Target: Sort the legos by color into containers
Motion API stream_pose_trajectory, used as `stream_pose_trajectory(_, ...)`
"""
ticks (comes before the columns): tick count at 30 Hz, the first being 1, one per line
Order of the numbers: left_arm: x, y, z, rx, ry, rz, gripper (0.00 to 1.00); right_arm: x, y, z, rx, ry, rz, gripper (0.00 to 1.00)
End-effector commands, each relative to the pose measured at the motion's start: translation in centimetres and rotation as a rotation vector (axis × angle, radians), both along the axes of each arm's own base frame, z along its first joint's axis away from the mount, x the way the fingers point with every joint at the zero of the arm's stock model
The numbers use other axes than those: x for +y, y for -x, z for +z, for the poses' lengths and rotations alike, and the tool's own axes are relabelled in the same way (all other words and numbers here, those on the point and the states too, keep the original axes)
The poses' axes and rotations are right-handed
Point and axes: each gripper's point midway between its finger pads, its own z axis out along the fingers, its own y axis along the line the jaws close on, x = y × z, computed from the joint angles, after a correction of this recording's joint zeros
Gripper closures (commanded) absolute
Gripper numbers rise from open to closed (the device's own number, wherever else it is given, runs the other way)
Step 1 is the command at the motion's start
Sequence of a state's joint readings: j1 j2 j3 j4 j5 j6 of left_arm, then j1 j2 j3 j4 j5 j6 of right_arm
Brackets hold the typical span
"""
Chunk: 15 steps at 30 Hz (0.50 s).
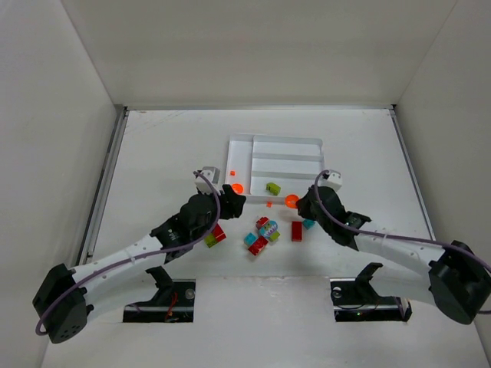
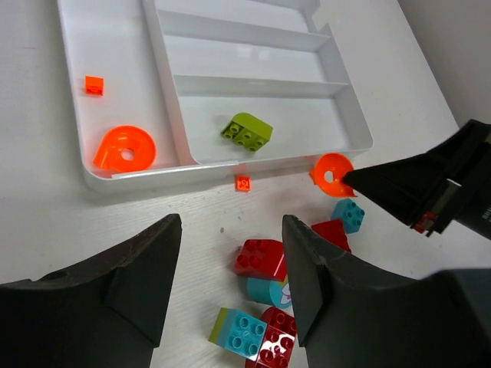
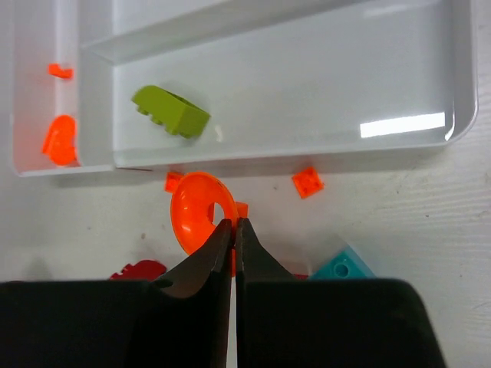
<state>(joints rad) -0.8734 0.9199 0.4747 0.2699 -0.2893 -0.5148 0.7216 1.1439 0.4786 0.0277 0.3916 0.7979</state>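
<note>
The white tray (image 1: 288, 146) lies ahead of both arms. Its narrow side section holds an orange round piece (image 2: 125, 147) and a tiny orange square (image 2: 93, 84). The nearest long slot holds a lime brick (image 2: 247, 131). My right gripper (image 3: 234, 224) is shut on the rim of a second orange round piece (image 3: 198, 208), just outside the tray's near wall; it also shows in the top view (image 1: 291, 202). My left gripper (image 2: 230, 222) is open and empty, in the air by the tray's near left corner.
Red, teal and lime bricks (image 1: 262, 234) lie clustered near the tray's near edge. A teal brick (image 2: 347, 214) and a red brick (image 1: 297, 231) sit under my right gripper. Tiny orange squares (image 3: 307, 182) lie by the tray wall. A red and lime brick (image 1: 216, 234) lies beside the left arm.
</note>
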Motion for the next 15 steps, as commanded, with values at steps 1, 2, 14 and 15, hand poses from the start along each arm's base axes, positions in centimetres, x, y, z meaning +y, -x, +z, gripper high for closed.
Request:
stream_pose_trajectory(1,1.4,-0.5,0.8,-0.019,0.039,0.053,0.47,1.2,-1.4,4.4,-0.103,-0.028,0.016,0.93)
stream_pose_trajectory(2,1.7,-0.6,0.7,-0.014,0.042,0.063,0.48,2.0,-1.9,5.3,-0.117,-0.038,0.029,0.93)
stream_pose_trajectory(14,6.8,0.2,0.7,-0.025,0.007,0.203,0.48,16.2,-9.5,7.2,-0.184,-0.043,0.229,0.91)
stream_pose_trajectory(15,7.1,0.3,0.6,-0.023,0.008,0.213,0.48,16.7,-9.9,7.0,-0.18,-0.04,0.231,0.91)
